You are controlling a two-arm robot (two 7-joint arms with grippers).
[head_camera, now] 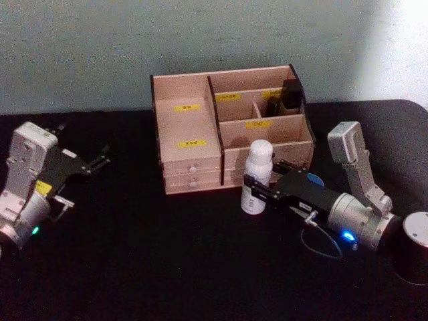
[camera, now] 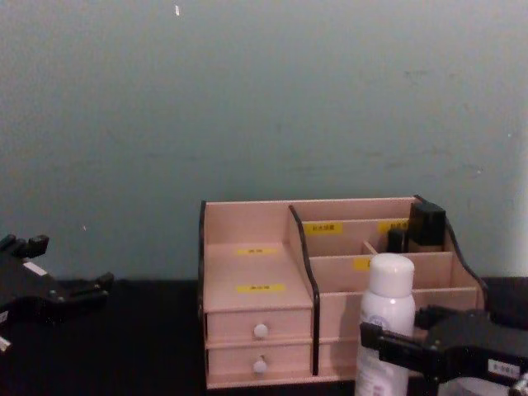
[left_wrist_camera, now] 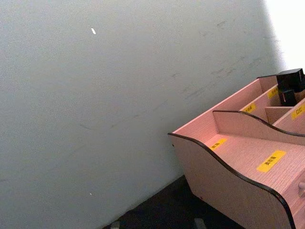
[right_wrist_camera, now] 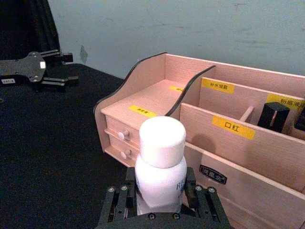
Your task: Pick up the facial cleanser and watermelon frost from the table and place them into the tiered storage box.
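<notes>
The facial cleanser [head_camera: 258, 166], a tall white bottle with a rounded cap, stands upright just in front of the tiered storage box [head_camera: 187, 134], near its lower right compartments. My right gripper [head_camera: 257, 192] is closing on the bottle's lower body, one finger on each side. In the right wrist view the facial cleanser [right_wrist_camera: 161, 157] rises between the fingers [right_wrist_camera: 118, 202]. The chest view shows the facial cleanser [camera: 386, 307] ahead of the tiered storage box [camera: 247, 272]. My left gripper [head_camera: 100, 160] is parked open at the far left. The watermelon frost is partly hidden behind my right gripper.
A small dark bottle [head_camera: 291, 93] stands in the box's back right compartment. Two white-knobbed drawers [head_camera: 192, 175] face me at the box's lower left. A grey-green wall rises right behind the box. Black tabletop spreads between the two arms.
</notes>
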